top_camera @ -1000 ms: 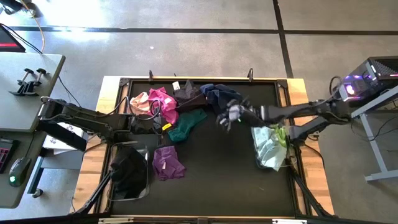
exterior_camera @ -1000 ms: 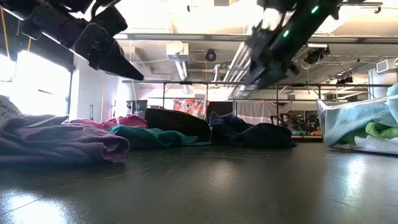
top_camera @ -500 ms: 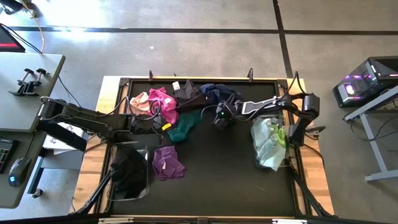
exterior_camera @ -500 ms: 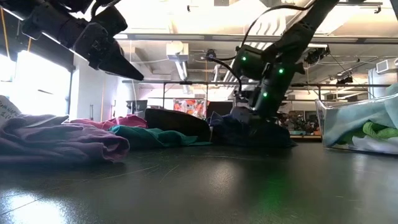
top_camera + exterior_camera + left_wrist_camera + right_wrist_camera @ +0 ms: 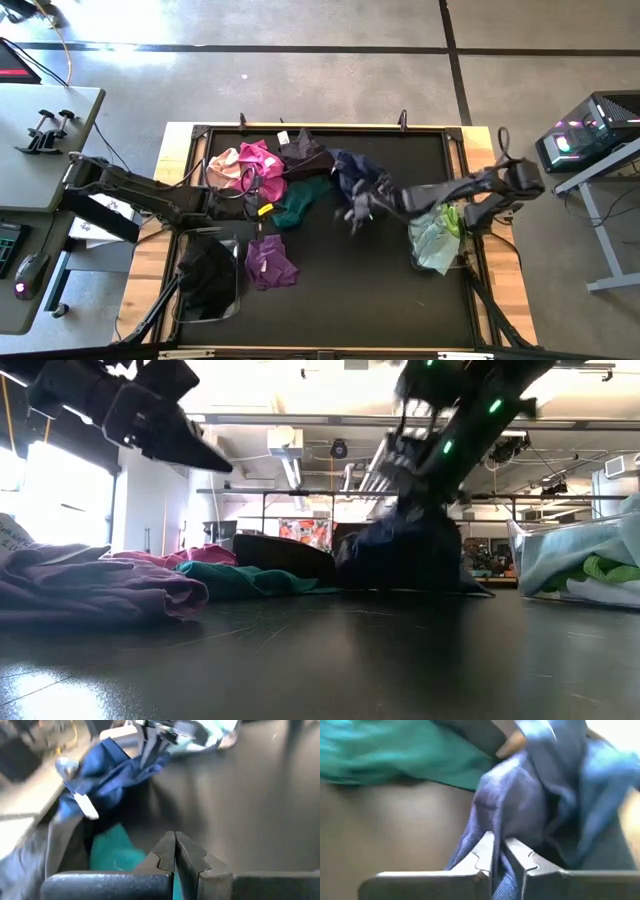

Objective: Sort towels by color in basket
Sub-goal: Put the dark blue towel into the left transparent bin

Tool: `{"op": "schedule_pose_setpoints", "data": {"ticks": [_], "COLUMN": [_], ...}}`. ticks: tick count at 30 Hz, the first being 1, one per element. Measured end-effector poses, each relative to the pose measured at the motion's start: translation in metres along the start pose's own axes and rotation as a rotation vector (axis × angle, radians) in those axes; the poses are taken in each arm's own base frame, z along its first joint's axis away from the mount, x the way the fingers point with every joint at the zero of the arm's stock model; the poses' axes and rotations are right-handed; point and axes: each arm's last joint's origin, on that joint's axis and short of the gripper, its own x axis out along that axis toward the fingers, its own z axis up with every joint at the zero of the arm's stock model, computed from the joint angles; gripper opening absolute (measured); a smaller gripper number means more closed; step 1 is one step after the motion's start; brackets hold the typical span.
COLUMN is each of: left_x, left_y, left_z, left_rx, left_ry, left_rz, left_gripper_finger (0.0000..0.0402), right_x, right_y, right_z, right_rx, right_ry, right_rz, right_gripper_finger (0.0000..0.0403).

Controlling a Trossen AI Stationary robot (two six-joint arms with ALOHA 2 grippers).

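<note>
From above: black mat on a wood-edged table (image 5: 160, 160). Along the far side, a heap of small soft cloths: pale pink towel (image 5: 224, 162), magenta towel (image 5: 263, 163), black towel (image 5: 301, 150), teal towel (image 5: 300, 203). Nearer the front, alone on the mat, a purple towel (image 5: 270, 262). Right gripper (image 5: 357, 213) out over the middle of the mat, clenched on a navy blue towel (image 5: 352, 175) whose far end trails toward the heap. Left gripper (image 5: 255, 206) pressed shut, empty, raised in the air near the magenta and teal cloths. Clear plastic basket (image 5: 436, 262) at the right edge, holding pale mint and lime cloths. Another clear bin (image 5: 236, 283) at the front left, dark cloth inside.

At table height: navy towel (image 5: 405, 555) pulled up in a peak beneath the right arm, blocking the cloths behind. Purple towel (image 5: 95, 588) large in the foreground on the left, teal towel (image 5: 245, 580) and black towel (image 5: 285, 555) beyond. Clear basket (image 5: 524, 555) at the right edge.

From the left wrist: own fingers (image 5: 165, 855) closed together above the teal towel (image 5: 112, 852); navy towel (image 5: 112, 772) hanging farther off, white tag showing.

From the right wrist: fingers (image 5: 485, 857) gripping a fold of navy towel (image 5: 535, 805), teal towel (image 5: 395, 757) behind.
</note>
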Motion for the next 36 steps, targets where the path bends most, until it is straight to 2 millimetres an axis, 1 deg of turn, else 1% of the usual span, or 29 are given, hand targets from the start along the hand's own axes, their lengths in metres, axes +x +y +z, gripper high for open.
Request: {"op": "schedule_pose_setpoints", "data": {"ticks": [3,7,12,16,19,23,27,30,33,36], "left_x": [0.001,0.008,0.021,0.030,0.037,0.045,0.052,0.058,0.065,0.074], "left_y": [-0.006,-0.015,-0.021,-0.025,-0.028,-0.029,-0.028,-0.027,-0.027,-0.030], "left_z": [0.007,0.013,0.017,0.018,0.017,0.013,0.009,0.007,0.002,-0.001], "left_rx": [0.053,0.110,0.146,0.234,0.285,0.297,0.237,0.170,0.116,0.115], "left_ry": [-0.072,-0.156,-0.242,-0.320,-0.354,-0.356,-0.353,-0.361,-0.355,-0.342], "left_rz": [-0.016,-0.024,-0.046,-0.064,-0.077,-0.071,-0.065,-0.064,-0.065,-0.115], "left_gripper_finger": [0.0000,0.0000,0.0000,0.0011,0.0042,0.0106,0.0176,0.0220,0.0245,0.0250], "right_x": [-0.027,-0.047,-0.054,-0.054,-0.057,-0.062,-0.070,-0.075,-0.080,-0.083], "right_y": [0.020,0.046,0.069,0.077,0.081,0.084,0.088,0.089,0.089,0.087], "right_z": [-0.003,-0.008,-0.011,-0.009,-0.005,0.004,0.013,0.019,0.024,0.031], "right_rx": [-0.008,-0.050,-0.136,-0.194,-0.216,-0.245,-0.266,-0.269,-0.278,-0.266], "right_ry": [-0.125,-0.263,-0.354,-0.390,-0.430,-0.512,-0.614,-0.689,-0.758,-0.830], "right_rz": [0.029,0.078,0.173,0.265,0.322,0.404,0.486,0.525,0.539,0.536], "right_gripper_finger": [0.0006,0.0012,0.0006,0.0006,0.0008,0.0008,0.0008,0.0008,0.0009,0.0009]}}
